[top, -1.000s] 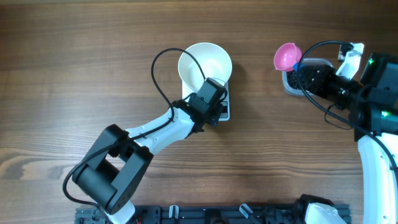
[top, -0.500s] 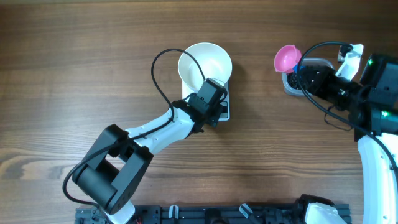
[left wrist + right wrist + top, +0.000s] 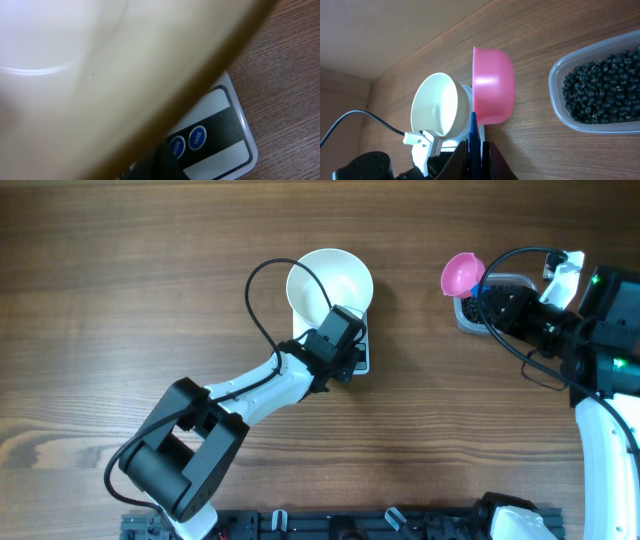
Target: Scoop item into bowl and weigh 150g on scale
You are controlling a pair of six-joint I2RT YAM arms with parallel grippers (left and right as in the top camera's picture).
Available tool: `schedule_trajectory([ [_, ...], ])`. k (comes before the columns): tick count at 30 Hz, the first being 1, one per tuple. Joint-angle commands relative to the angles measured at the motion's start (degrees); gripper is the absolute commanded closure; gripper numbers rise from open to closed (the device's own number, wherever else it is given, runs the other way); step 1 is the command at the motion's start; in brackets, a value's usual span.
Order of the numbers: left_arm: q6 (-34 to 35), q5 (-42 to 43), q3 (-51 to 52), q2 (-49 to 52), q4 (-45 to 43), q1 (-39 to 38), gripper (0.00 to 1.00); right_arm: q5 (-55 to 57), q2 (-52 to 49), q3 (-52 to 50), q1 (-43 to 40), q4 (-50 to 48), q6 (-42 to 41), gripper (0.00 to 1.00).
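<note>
Two grippers: left gripper (image 3: 347,363), closed, over the scale (image 3: 220,145) beside the bowl (image 3: 330,285); right gripper (image 3: 475,145) clamps a scoop (image 3: 492,85), beans (image 3: 600,85) just beside.

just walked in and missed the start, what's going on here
The right tool is shut on the blue handle of a pink round plastic scoop, held beside a clear plastic tub of small black beans; the scoop looks empty. The left tool is shut, its tip down by the two round blue buttons of the small flat white kitchen scale. A round white bowl sits on that scale and looks empty, so no beans have been moved yet.
</note>
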State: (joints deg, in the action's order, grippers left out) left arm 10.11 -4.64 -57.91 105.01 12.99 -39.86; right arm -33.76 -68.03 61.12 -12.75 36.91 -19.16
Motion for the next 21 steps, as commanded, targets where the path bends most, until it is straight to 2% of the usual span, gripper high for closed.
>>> schedule_trajectory([
  [1,-0.72,0.94,0.81,3.39,0.96,-0.17,0.96,0.83,0.0,0.63,-0.07,0.0,1.18,0.96],
  [9,-0.72,0.96,0.81,-6.67,5.77,-0.15,0.96,0.94,0.0,0.63,-0.07,-0.24,1.16,0.96],
  [21,-1.62,0.96,0.81,-27.76,23.1,0.33,0.96,0.92,0.0,0.63,-0.07,0.26,1.03,0.96],
])
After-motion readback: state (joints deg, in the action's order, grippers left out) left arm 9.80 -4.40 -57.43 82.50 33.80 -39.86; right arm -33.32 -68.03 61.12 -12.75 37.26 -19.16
